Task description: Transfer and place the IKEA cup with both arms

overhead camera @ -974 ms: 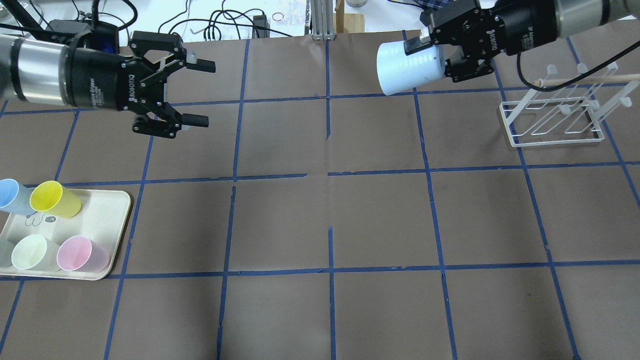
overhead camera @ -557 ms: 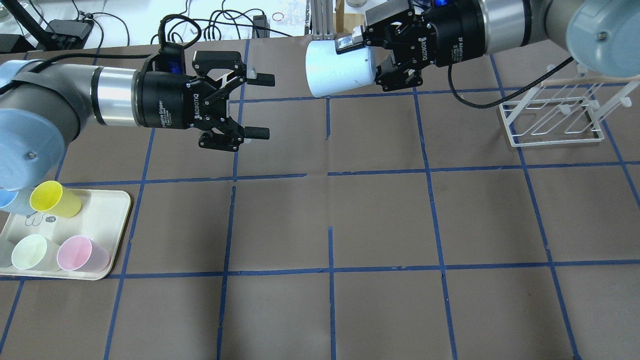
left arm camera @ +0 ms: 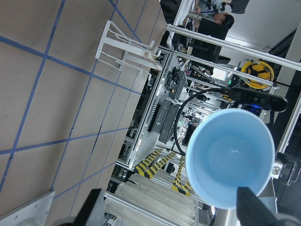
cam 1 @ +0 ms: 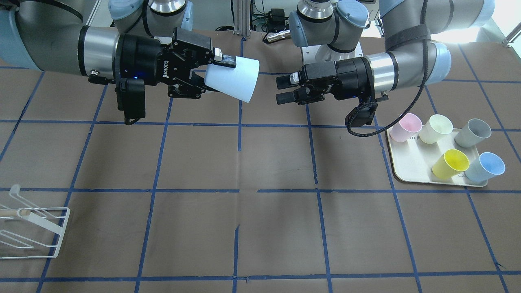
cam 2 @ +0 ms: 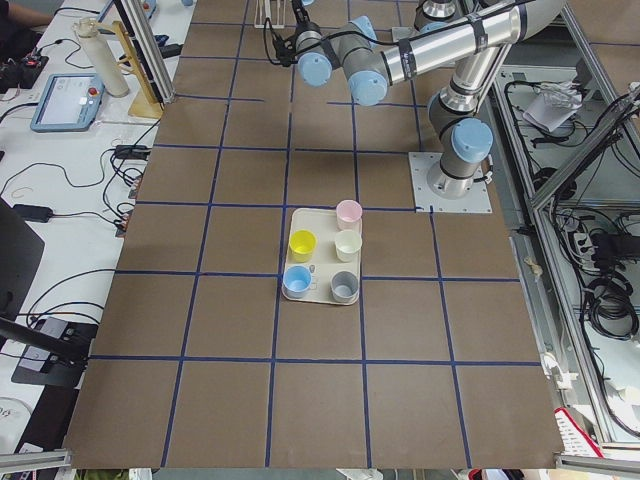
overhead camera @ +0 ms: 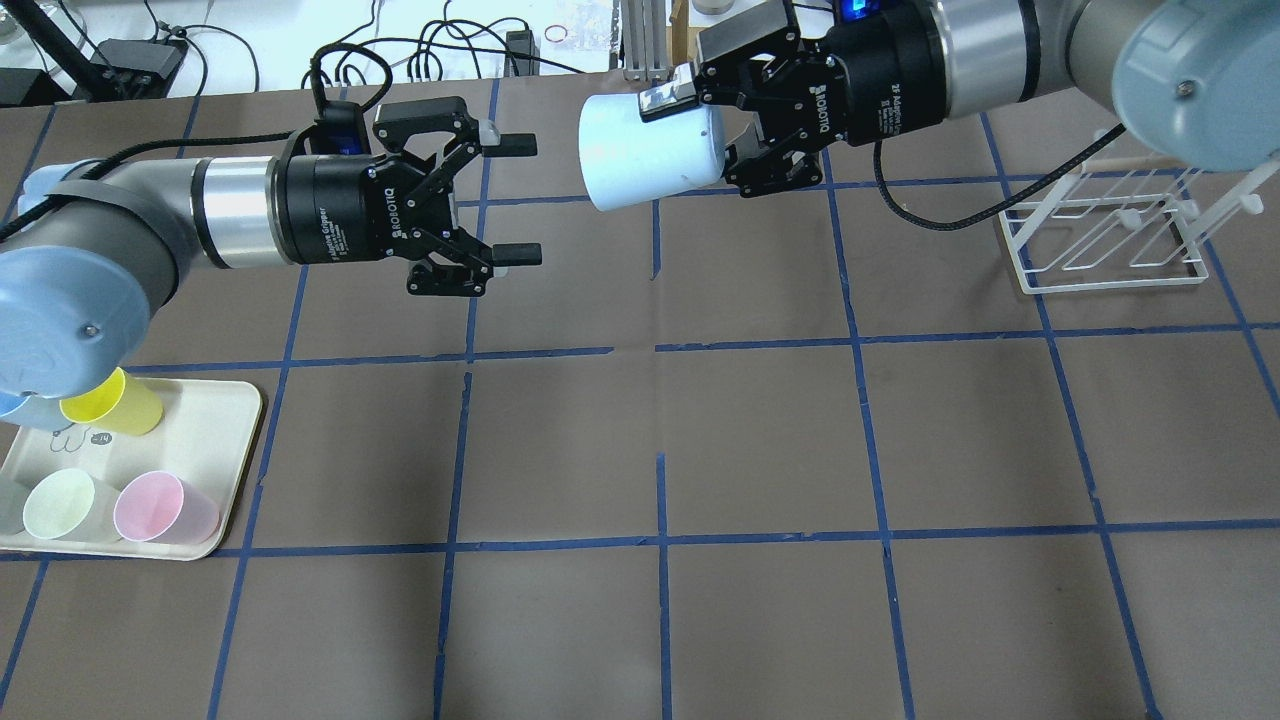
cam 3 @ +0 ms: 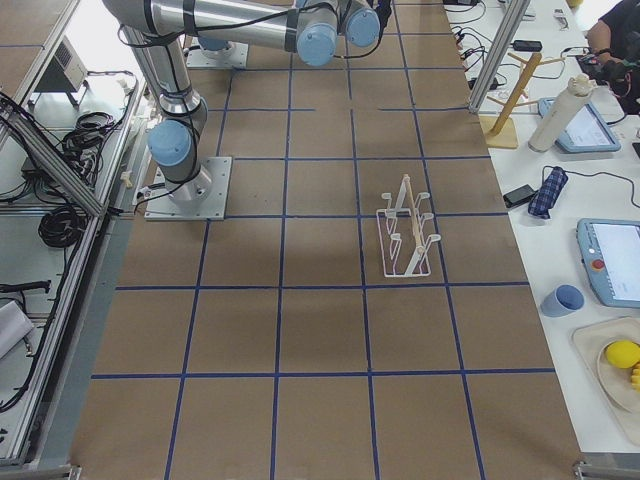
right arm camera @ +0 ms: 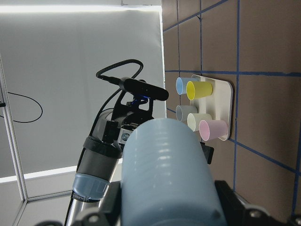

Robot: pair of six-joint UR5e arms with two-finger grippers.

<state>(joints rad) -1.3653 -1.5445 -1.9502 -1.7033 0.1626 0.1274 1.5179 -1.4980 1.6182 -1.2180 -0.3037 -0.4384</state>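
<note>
**Right claw** (overhead camera: 700, 140) – clamped on the IKEA cup (overhead camera: 640, 150) near its base, one finger on each side of the cup. Raised above the far middle of the worktop (overhead camera: 760, 440).

**IKEA cup** – pale blue, lying sideways in the air, clear of the worktop. Mouth turned toward the left claw (overhead camera: 518, 200); hollow interior plainly visible from the left wrist camera (left arm camera: 230, 157). Ribbed outer wall fills the lower part of the right wrist view (right arm camera: 164, 174).

**Left claw** – fingers spread wide, holding nothing. Level with the cup and facing its rim, near it but not touching; gap visible in both the overhead and the front-facing view (cam 1: 283, 89).

**Tray** (overhead camera: 200, 400) – cream, at the robot's left near corner of the worktop. Carries five upright cups:
- yellow cup (cam 1: 449, 162)
- second blue cup (cam 1: 486, 167), just beside the yellow one
- pink cup (cam 1: 405, 127)
- pale green cup (cam 1: 435, 129)
- grey cup (cam 1: 478, 132)

**Wire rack** (overhead camera: 1110, 235) – white, standing on the robot's right side of the worktop, well apart from both claws.

**Worktop** – brown, marked into squares with blue tape.
</note>
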